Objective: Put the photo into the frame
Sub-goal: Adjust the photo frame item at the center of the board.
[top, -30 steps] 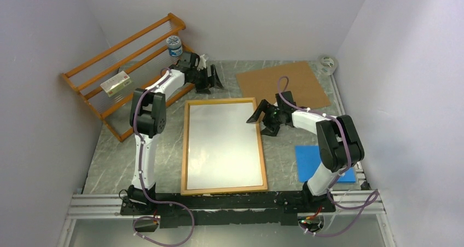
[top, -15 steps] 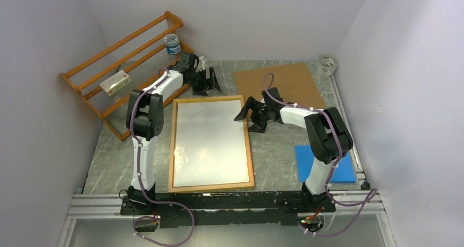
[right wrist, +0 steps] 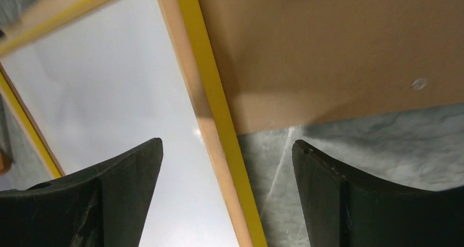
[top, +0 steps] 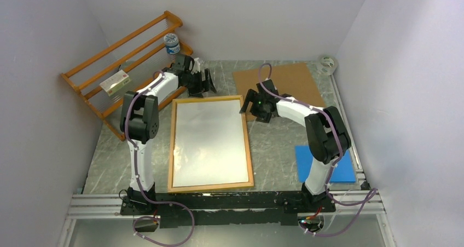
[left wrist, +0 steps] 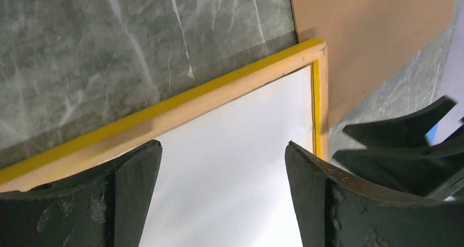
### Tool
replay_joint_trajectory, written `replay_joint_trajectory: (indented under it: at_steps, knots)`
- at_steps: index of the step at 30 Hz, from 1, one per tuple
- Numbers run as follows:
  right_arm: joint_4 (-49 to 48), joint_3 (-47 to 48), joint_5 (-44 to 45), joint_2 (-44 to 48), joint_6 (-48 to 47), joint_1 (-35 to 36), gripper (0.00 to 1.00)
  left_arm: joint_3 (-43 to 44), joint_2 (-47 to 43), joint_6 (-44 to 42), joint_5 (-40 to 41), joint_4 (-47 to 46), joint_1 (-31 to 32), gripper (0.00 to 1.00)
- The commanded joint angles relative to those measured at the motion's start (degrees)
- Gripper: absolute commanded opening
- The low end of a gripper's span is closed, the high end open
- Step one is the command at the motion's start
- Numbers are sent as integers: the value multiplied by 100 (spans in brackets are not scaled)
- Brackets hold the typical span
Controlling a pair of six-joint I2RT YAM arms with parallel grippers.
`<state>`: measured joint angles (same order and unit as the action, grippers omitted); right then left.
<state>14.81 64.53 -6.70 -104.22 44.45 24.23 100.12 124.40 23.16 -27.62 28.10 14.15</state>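
Note:
The frame (top: 250, 159) lies flat in the middle of the table, wood side up with yellow edges. A plain white sheet, the photo (top: 209, 140) back up, fills the frame. My left gripper (top: 209, 84) hovers open at the frame's far edge. In the left wrist view the left gripper (left wrist: 221, 148) has the white photo (left wrist: 235, 165) and the frame's far rail (left wrist: 164, 115) below it. My right gripper (top: 249, 105) is open at the far right corner. In the right wrist view the right gripper (right wrist: 227, 145) straddles the frame's side rail (right wrist: 205, 88) without touching it.
A brown backing board (top: 282, 81) lies beyond the frame's far right corner, a blue sheet (top: 328, 167) at the near right. An orange slatted rack (top: 90, 66) holding a jar (top: 172, 43) and a small box (top: 115, 84) stands at far left. A tape roll (top: 327, 63) sits far right.
The frame with the white sheet slid left on the table. My right gripper moved farther back to the frame's far right corner. My left gripper shifted slightly left.

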Motion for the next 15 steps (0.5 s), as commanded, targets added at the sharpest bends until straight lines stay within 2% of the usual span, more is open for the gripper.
replay_joint_trajectory:
  at_steps: [1,7,11,15]
  knots:
    - [-170,715,835,41,-420,-15,90,-497,-824,-172,95,-449,4,88]
    - [-598,2169,459,-1003,-793,-9,81,-1004,-1049,-284,256,-807,-5,89]
    - [-687,3064,38,-1818,-864,-5,70,-615,-707,-401,204,-789,0,88]
    - [-773,3628,-227,-2312,-918,18,67,-204,-342,-515,472,-660,0,87]
